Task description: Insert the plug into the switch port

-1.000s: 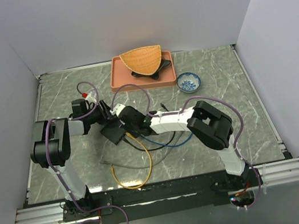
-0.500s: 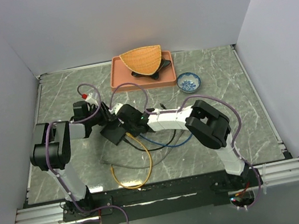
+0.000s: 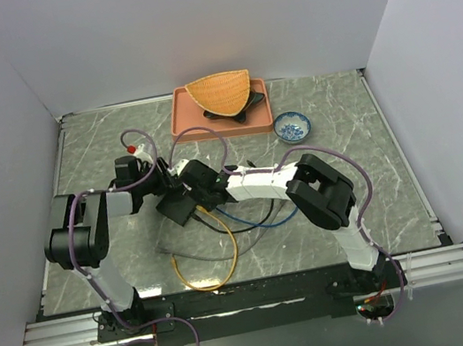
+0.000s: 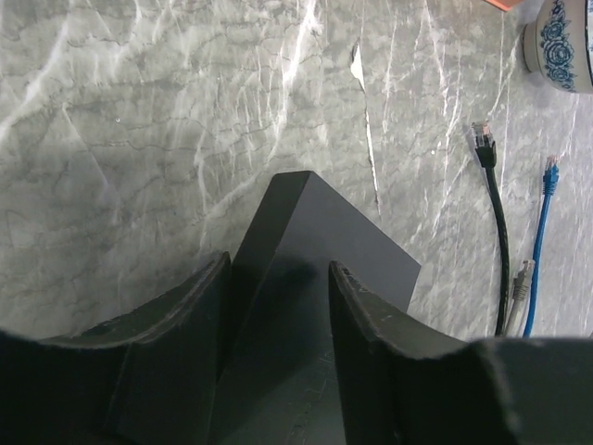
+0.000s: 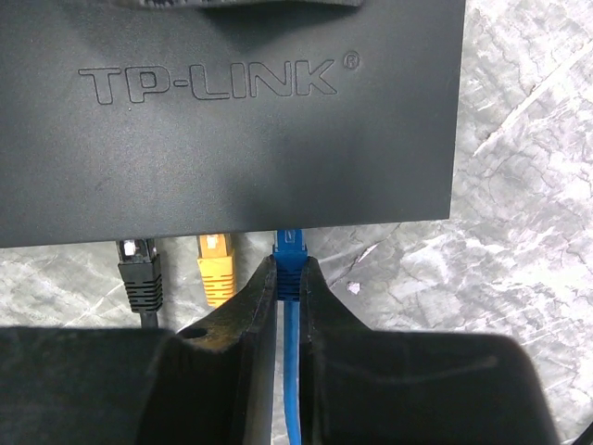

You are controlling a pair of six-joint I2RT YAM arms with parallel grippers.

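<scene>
The switch (image 5: 232, 120) is a flat black box marked TP-LINK, and from above it (image 3: 177, 208) lies between the two arms. My left gripper (image 4: 278, 264) straddles the switch's (image 4: 320, 246) far end, with a finger against each face. My right gripper (image 5: 289, 271) is shut on a blue plug (image 5: 290, 243). The plug's tip sits right at the switch's port edge. A black plug (image 5: 139, 269) and a yellow plug (image 5: 216, 269) sit in the ports to its left. In the top view both grippers meet at the switch, the left (image 3: 165, 185) and the right (image 3: 193, 182).
Loose cables, yellow (image 3: 222, 269), blue and dark, coil on the marble table near its front. Free black (image 4: 482, 137), blue (image 4: 551, 167) and grey (image 4: 525, 271) cable ends lie beyond the switch. An orange tray (image 3: 187, 127) with a wicker basket (image 3: 220, 92) and a blue-patterned bowl (image 3: 293, 127) stand at the back.
My right gripper has stayed in place at the switch with the blue plug. The left arm has shifted only slightly.
</scene>
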